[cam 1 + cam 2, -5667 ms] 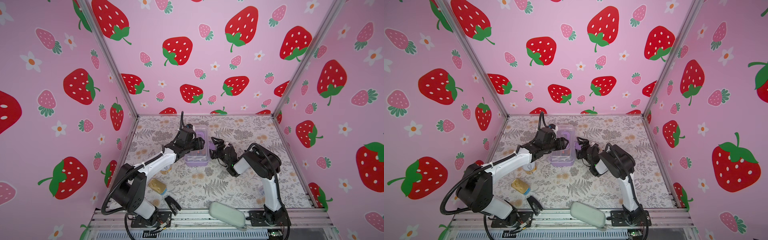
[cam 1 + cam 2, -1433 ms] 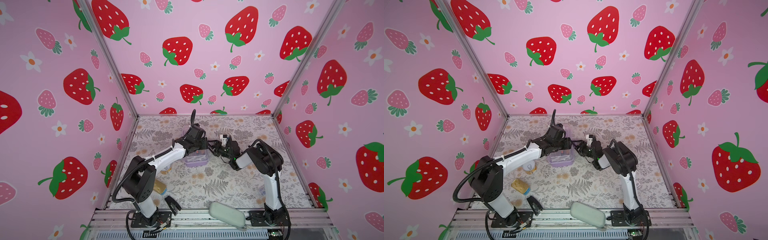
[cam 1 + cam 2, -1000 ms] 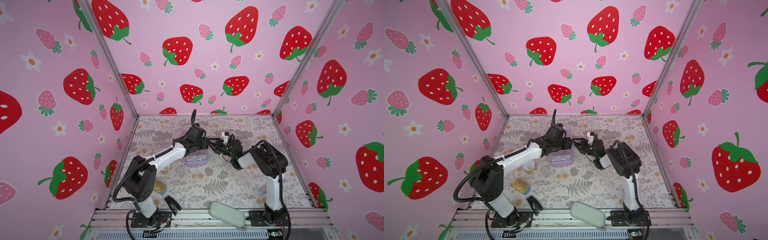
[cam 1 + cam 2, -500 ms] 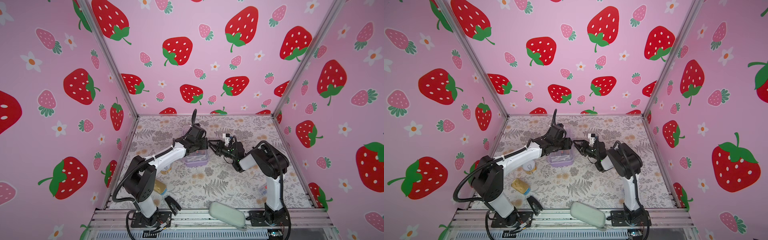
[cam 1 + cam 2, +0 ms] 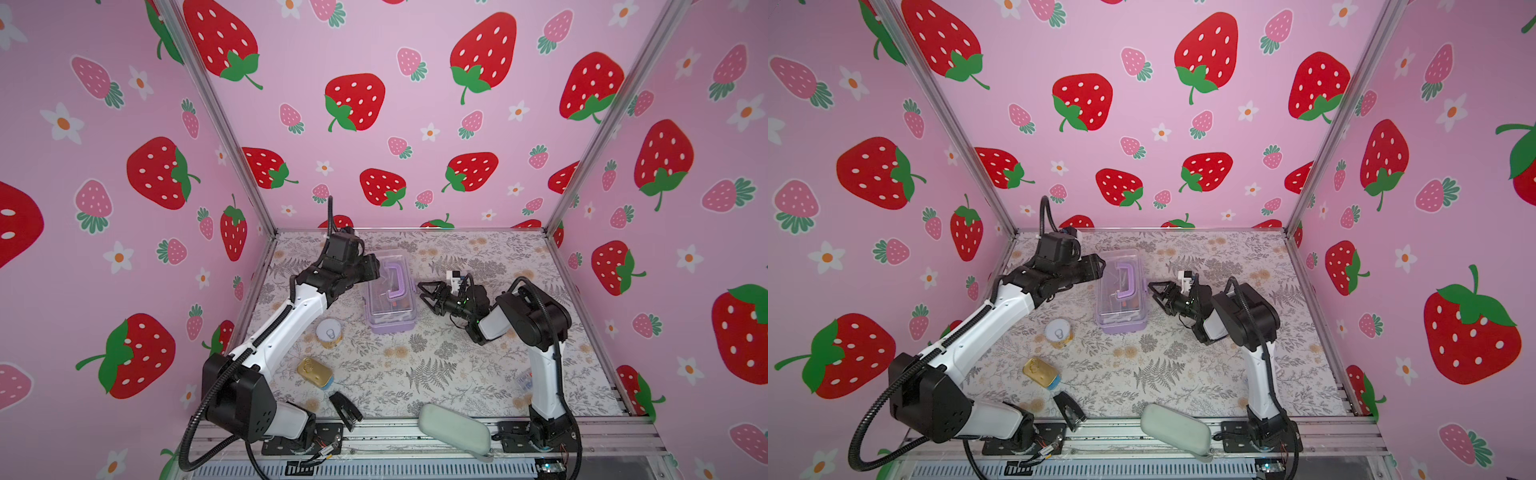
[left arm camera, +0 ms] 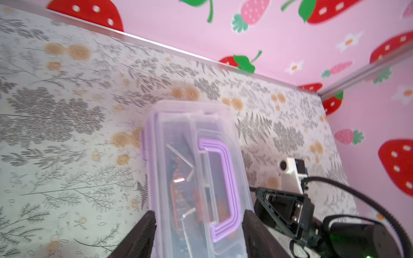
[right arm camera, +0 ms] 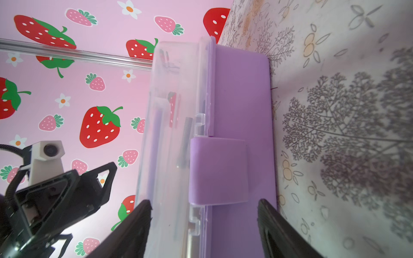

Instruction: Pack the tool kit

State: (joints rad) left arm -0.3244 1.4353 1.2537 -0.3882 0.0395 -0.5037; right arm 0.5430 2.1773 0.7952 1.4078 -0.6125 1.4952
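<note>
Looking at the tool kit (image 5: pixel 390 303): it sits on the tabletop (image 5: pixel 457 365) between the two pincers, clear lid down on the lilac base, lilac handle (image 5: pixel 397 280) flat on top. Orange handles (image 6: pixel 176 189) and bent metal keys (image 6: pixel 188 173) show through the lid in the left wrist view.

- The left pincer (image 5: pixel 373 267) is at the kit's far-left corner, raised well above the lid, jaws spread, nothing pinched. The left wrist view frames the kit's end between the two fingers (image 6: pixel 147 232). Neither one touches the plastic.
- The right pincer (image 5: pixel 424 296) is just beside the kit's right long side, tips aimed at it, jaws spread wide, nothing pinched. In the right wrist view the lilac latch (image 7: pixel 219 169) lies flat against the base, centred between the fingers (image 7: pixel 274 223).

Other items, all placed relative to the kit:
- round gold tin (image 5: pixel 328 332): near, front-left, beside the left arm
- oblong gold tin (image 5: pixel 314 372): farther out the same way
- black clip-like thing (image 5: pixel 345 411): beyond that tin, by the front rail
- pale green pouch (image 5: pixel 453 428): well apart, straight to the front, on the rail
</note>
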